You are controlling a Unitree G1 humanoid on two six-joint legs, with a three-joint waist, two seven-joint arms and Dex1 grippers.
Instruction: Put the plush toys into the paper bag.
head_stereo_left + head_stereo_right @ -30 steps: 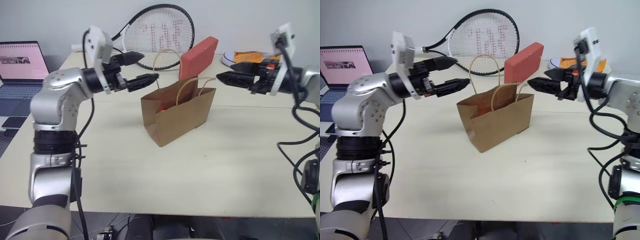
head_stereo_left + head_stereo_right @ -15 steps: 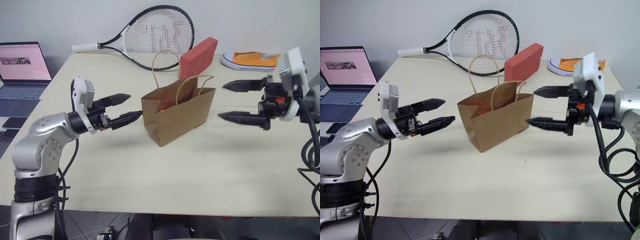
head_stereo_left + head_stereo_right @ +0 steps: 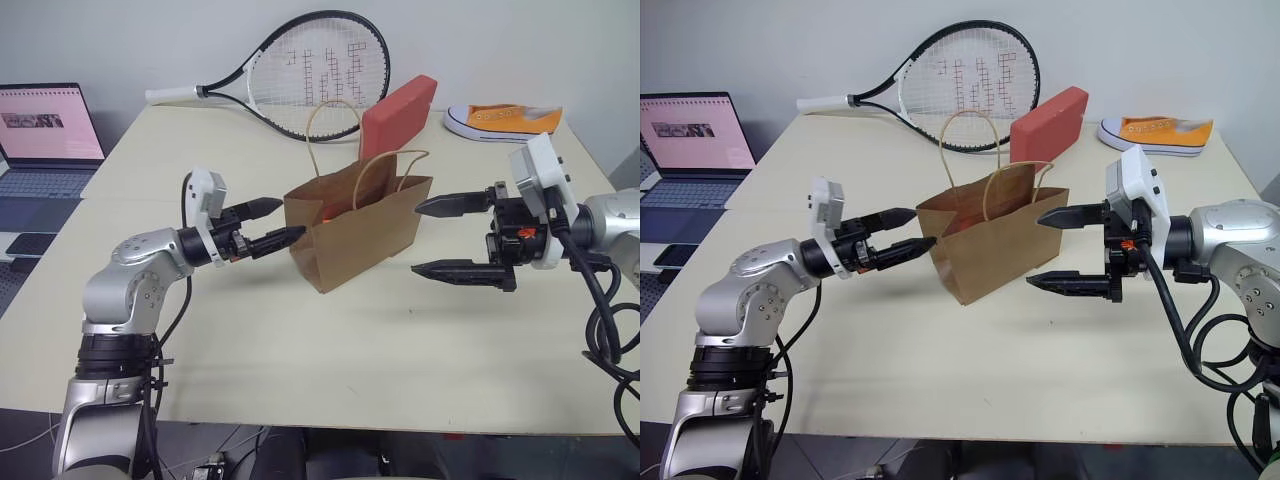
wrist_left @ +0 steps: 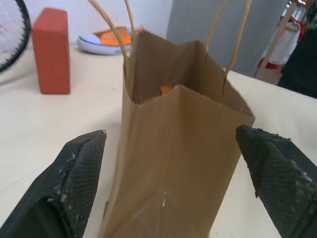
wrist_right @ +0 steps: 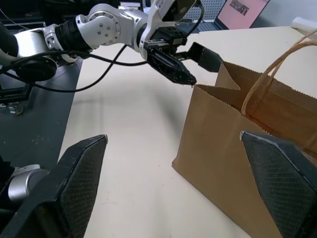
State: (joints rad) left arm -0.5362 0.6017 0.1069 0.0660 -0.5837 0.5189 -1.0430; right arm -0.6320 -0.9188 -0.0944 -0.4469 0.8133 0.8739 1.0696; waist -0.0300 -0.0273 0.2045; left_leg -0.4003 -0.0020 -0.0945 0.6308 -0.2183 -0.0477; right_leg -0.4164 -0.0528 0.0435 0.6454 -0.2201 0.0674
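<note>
The brown paper bag (image 3: 355, 225) stands upright in the middle of the table, mouth open, both loop handles up. An orange patch of a plush toy (image 4: 166, 89) shows inside it; the bag's walls hide the rest of the plush toys. My left gripper (image 3: 292, 218) is open at the bag's left end, its fingertips just short of the paper. My right gripper (image 3: 415, 238) is open at the bag's right end, one finger farther back than the other, the back tip near the rim. Neither gripper holds anything.
Behind the bag a red block (image 3: 398, 115) leans, with a tennis racket (image 3: 310, 75) at the back and an orange-and-white sneaker (image 3: 503, 120) at the back right. A laptop (image 3: 45, 135) sits beyond the table's left edge.
Both arms have come down from above the bag's rim to its sides. The right gripper has turned, and its fingers stand side by side. The bag has stayed put.
</note>
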